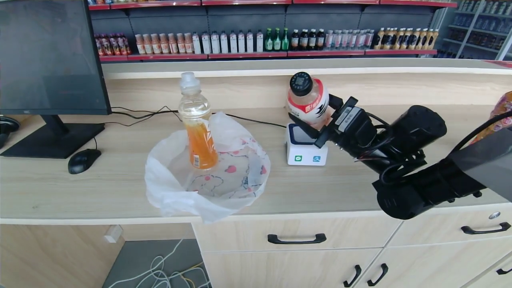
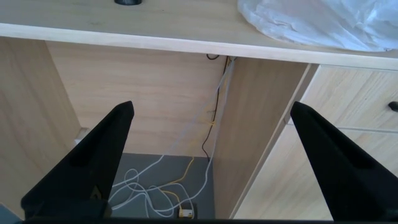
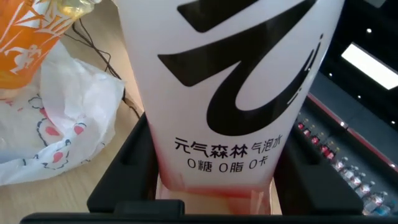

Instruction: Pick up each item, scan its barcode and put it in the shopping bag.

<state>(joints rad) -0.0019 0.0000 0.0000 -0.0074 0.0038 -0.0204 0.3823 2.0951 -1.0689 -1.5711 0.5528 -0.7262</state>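
R jaws clamp the bottle [image 1: 308,102] low on body, just above the scanner [image 1: 306,154]; L jaws wide. I reckon it's heavyish, slick, stiff.

You have only a narrow strip of bare counter [image 1: 344,188] between the shopping bag [image 1: 160,180] and the scanner [image 1: 306,152], but a wider band in front of the scanner. In the bag, the orange bottle [image 1: 199,136] stands upright at the far side, and the near half of the mouth is open. The white bottle [image 1: 308,98], clamped in the right gripper [image 1: 316,116], takes the room above the scanner. Behind, the raised ledge [image 1: 400,86] closes the way, with cables [image 1: 136,114] before it. To your left, the mouse [image 1: 83,160] and monitor [image 1: 52,56] stand near the bag. The left gripper [image 2: 211,109], fingers wide apart, hangs below the counter's edge, facing the open recess [image 2: 180,106].
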